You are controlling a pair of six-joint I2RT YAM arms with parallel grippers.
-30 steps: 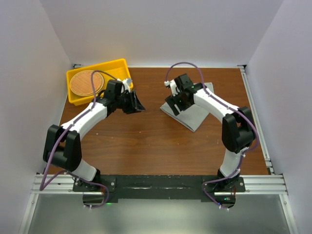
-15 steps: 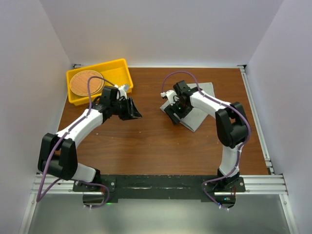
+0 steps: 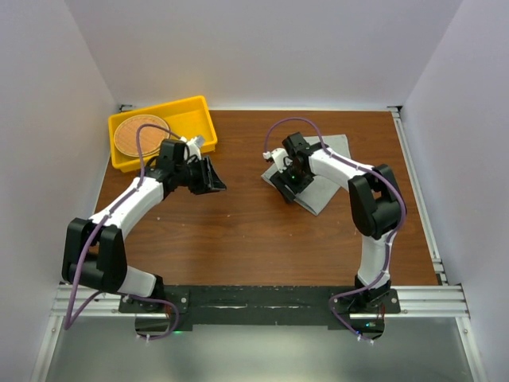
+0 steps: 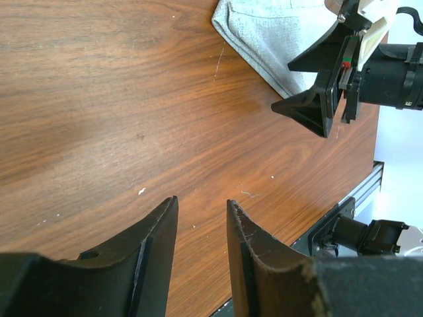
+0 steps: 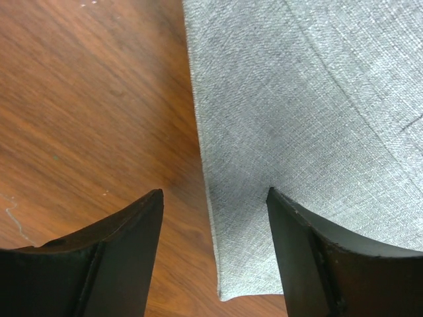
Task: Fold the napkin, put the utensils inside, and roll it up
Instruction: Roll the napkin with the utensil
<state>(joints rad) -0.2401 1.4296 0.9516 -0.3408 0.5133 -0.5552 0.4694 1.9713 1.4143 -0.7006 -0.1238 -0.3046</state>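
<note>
The grey napkin (image 3: 324, 187) lies folded flat on the wooden table at the right of centre. It also shows in the right wrist view (image 5: 310, 132) and the left wrist view (image 4: 271, 39). My right gripper (image 3: 284, 177) is open and low over the napkin's left edge, one finger over bare wood and one over the cloth (image 5: 215, 198). My left gripper (image 3: 213, 177) is open and empty above bare wood, left of centre (image 4: 201, 205). No silver utensils show in any view.
A yellow tray (image 3: 195, 111) stands at the back left and holds a round brown woven disc (image 3: 137, 135). White walls enclose the table on three sides. A metal rail (image 3: 254, 298) runs along the near edge.
My left gripper has drawn back to the left, away from the centre. My right gripper has shifted slightly to the napkin's left edge and come lower.
</note>
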